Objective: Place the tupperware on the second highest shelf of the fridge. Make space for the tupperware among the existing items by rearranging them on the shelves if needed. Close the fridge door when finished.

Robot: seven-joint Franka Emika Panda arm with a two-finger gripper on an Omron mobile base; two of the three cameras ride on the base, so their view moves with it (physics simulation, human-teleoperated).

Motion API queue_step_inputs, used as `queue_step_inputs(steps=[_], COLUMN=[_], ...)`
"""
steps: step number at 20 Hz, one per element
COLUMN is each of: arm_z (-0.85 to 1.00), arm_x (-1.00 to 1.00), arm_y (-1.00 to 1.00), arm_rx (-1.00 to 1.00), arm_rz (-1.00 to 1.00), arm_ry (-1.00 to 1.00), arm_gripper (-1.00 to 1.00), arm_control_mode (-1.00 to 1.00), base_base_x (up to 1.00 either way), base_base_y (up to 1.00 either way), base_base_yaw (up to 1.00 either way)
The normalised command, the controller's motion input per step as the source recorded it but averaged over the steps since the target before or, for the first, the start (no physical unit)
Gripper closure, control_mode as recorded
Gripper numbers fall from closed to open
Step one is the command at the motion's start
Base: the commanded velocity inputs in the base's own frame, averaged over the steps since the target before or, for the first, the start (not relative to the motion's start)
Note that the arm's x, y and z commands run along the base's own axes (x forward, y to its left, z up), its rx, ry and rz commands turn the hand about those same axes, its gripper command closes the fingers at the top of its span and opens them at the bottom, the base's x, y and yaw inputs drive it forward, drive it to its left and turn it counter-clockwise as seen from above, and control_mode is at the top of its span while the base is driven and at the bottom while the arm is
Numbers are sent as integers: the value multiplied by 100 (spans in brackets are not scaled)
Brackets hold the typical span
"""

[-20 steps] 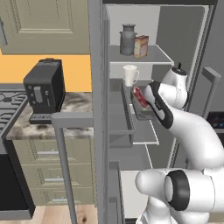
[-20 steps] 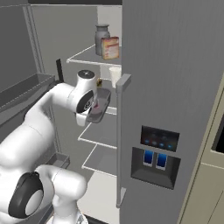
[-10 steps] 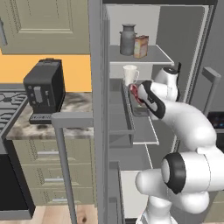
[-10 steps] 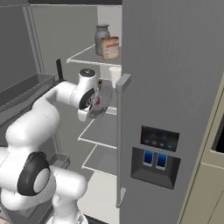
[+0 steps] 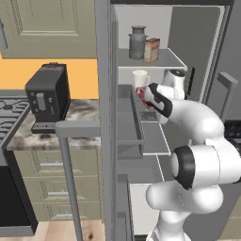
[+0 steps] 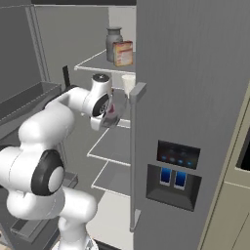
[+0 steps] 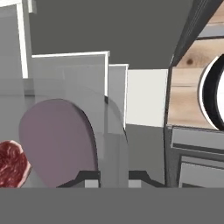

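- Nearest us, the white arm reached from its base into the open fridge [image 5: 197,56]; the tool [image 5: 144,94] was pinched on the tupperware [image 5: 141,95], whose translucent wall and red food piece also showed in the hand view [image 7: 65,140].
- We judged the step in hand to be the carrying-in: the tupperware hung tilted just above the second highest shelf [image 5: 155,123], not yet set down.
- The white mug [image 5: 140,77] stood on that shelf just beside the tupperware; we judged the next move to call for levelling the container and lowering it clear of the mug.
- Higher and further in, the metal jug [image 5: 137,42] and the carton box [image 5: 151,50] stood side by side on the top shelf.
- The fridge door [image 5: 106,117] stood open, left for closing last.
- Beyond it, a dark coffee machine [image 5: 47,96] sat on the marble tabletop [image 5: 28,136] under beige cabinets [image 5: 52,26].
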Motion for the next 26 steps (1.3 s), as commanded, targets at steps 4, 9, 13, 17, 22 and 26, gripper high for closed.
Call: queue_step_inputs(steps=[4,9,13,17,22,26], arm_z=[0,0,-1,0,0,0], arm_x=[36,34,36,41,41,42], arm_y=[0,0,0,0,0,0], arm_rx=[0,0,0,0,0,0], arm_rz=[0,0,0,0,0,0], arm_ry=[0,-1,-4,-2,-1,0], arm_gripper=[100,100,100,100,100,-100], arm_control_mode=[-100,-100,-100,-100,-100,-100], base_base_x=[0,0,0,0,0,0], base_base_y=[0,0,0,0,0,0], base_base_yaw=[0,0,0,0,0,0])
